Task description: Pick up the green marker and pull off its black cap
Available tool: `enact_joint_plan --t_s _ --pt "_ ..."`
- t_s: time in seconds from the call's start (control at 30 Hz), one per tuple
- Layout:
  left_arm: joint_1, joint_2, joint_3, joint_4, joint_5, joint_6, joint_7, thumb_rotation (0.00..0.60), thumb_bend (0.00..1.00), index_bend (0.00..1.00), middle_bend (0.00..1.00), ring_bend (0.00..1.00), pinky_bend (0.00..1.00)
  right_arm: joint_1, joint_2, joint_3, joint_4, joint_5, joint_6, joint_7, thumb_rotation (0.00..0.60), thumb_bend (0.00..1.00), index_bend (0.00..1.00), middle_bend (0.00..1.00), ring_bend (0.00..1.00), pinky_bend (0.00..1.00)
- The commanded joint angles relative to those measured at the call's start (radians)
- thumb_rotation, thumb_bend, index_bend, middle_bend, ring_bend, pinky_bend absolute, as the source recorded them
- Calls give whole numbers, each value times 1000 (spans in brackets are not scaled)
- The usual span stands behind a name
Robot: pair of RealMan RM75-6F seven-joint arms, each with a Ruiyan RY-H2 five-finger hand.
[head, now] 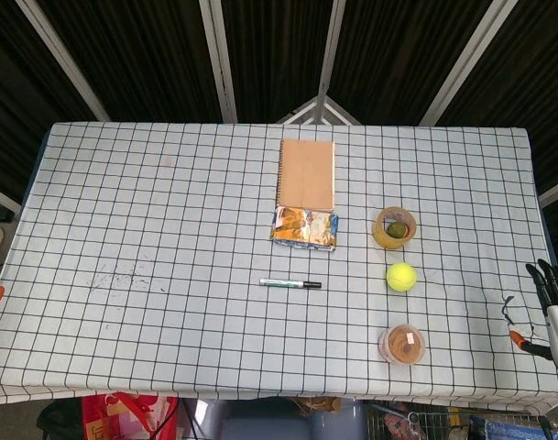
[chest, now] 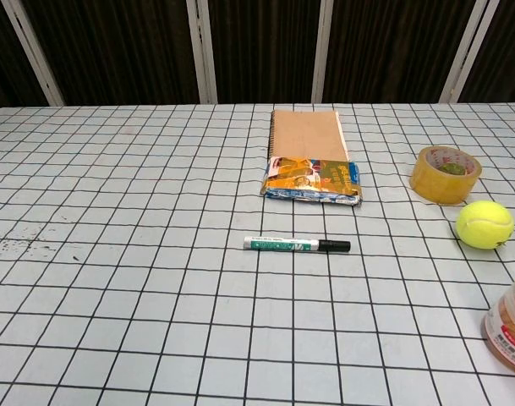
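Checked tablecloth (chest: 113,321) (grid-lined) bears marker (chest: 284,244); dark slatted wall (chest: 257,51) behind.

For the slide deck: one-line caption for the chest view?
Capped green marker lies untouched on the checked tablecloth, before the spiral notebook.

Light was even and bright over the checked tablecloth (head: 169,229), w/ dark background behind. Shadows were soft and short, e.g. under the tennis ball (chest: 484,225). Both views were sharp; no strong glare, grid lines bent slightly near edges.
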Motion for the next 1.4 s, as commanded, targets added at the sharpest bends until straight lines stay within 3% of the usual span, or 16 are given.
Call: enact_joint_plan --t_s 0.03,0.37,0.6,0.97,1.27,1.4 --pt "0 -9 3 14 -2 -7 -10 600 391 0 0 0 0 2 -4 1 -4 -3 1 -9 600 77 0 0 0 0" --pt "0 -56 13 85 2 -19 -32 600 391 0 0 0 0 -1 2 -2 -24 -4 8 -47 600 77 0 0 0 0" --pt "-11 -27 -2 89 -22 -41 -50 600 391 0 0 0 0 -4 18 -6 -30 9 -5 -57 600 77 0 0 0 0" --pt "-101 -21 -85 139 -149 -127 38 600 391 0 0 0 0 33 -3 13 -52 45 -59 -106 600 76 0 0 0 0" --pt "-323 -85 -171 188 -400 -335 363 600 390 0 0 0 0 56 -3 19 -130 76 -81 -248 600 77 0 0 0 0" --pt "-443 -181 -213 273 -537 -372 515 600 391 0 0 0 0 66 -3 24 -168 108 -96 -303 600 77 0 0 0 0"
